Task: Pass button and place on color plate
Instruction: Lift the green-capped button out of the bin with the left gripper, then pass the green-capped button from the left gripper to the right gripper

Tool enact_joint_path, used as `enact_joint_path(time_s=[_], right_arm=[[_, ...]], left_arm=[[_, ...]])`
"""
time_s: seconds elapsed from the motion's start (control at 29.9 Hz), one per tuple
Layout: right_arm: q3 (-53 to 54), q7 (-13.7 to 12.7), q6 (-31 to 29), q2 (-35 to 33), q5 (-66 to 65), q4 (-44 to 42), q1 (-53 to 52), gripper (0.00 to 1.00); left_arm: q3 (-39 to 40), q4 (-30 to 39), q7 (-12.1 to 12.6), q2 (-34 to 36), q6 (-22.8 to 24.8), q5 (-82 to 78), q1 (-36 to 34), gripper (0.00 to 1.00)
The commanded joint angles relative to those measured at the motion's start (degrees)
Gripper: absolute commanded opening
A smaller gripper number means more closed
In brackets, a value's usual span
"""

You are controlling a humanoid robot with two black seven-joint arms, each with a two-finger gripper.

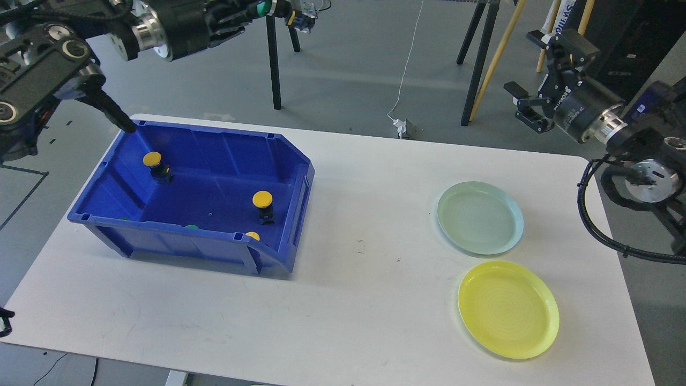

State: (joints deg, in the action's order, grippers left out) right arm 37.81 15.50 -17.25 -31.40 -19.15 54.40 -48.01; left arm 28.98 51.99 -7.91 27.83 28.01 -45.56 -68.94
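A blue bin (220,143) stands on the left of the white table (364,300). In it are a yellow button (153,160) at the back left, a second yellow button (262,199) and a third (252,235) at the front wall. Two green caps (191,227) just show behind the front rim. My left gripper (268,10) is raised beyond the bin at the top edge, shut on a green-capped button (263,7). My right gripper (528,104) is open and empty, held above the floor past the table's far right corner. A pale green plate (479,217) and a yellow plate (508,309) lie on the right.
Black stand legs (274,64) and yellow poles (496,59) stand on the floor behind the table. A white cable with a plug (403,127) lies by the far edge. A black cable loop (589,214) hangs from my right arm beside the plates.
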Motion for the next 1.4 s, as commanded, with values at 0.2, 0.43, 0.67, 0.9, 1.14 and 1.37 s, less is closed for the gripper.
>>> enact_joint_path(time_s=[0.2,0.43,0.67,0.9,1.14,1.37], right_arm=[[0.69,0.4,1.17,6.96,-0.1,-0.18,-3.66,0.98],[0.34,0.4,1.43,11.88,-0.19,-0.79,-6.56,0.99],[-0.1,0.49,2.4,16.45,-0.27,-1.58,-8.32,0.99],[-0.19,1.89,2.66,17.86,-0.27,-3.07,-9.56,0.81],[-0.37,2.25,3.63,18.13,-2.56,-3.25,-9.56,0.52],[-2.56,1.02,3.1,18.83,-2.65,-3.6,-9.82,0.18]], left_arm=[[-0.42,-7.51,0.18,-10.68,-0.01,6.36,-1.55,0.22],[-0.42,-12.26,0.27,-16.14,-0.01,6.27,-3.04,0.22],[-0.42,-14.64,0.27,-18.16,-0.01,6.27,-4.01,0.22],[-0.42,-15.25,0.27,-18.34,-0.01,6.27,-4.1,0.22],[-0.42,-15.25,0.27,-18.25,-0.01,6.27,-4.1,0.22],[-0.42,-15.25,0.27,-18.34,-0.01,6.27,-4.1,0.22]])
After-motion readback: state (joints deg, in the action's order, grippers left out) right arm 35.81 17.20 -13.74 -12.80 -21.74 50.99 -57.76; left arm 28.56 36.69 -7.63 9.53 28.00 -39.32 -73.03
